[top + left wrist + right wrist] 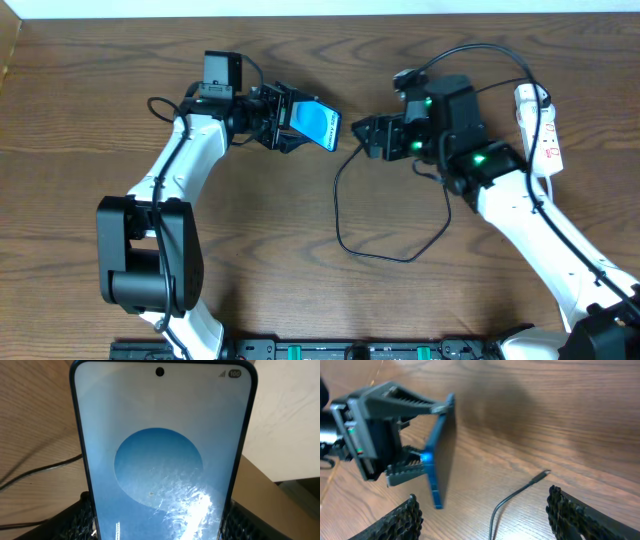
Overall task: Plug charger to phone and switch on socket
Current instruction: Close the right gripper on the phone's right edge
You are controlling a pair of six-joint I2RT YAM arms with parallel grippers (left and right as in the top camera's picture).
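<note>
Two arms work over one wooden bench (280,270). The left arm (175,165) reaches inward, and the left jaws are closed on the edges of the single phone (320,123), holding it off the bench, tilted on its side, its blue screen lit. The one charger (339,225) lies just beside it, its black cable looping loose across the bench. Its small plug (541,477) rests flat on the wood near the phone's lower edge, touching nothing. The right jaws stand open and empty, hovering above that plug, on the right arm (530,215). One white socket (545,130) lies at the far right edge.
</note>
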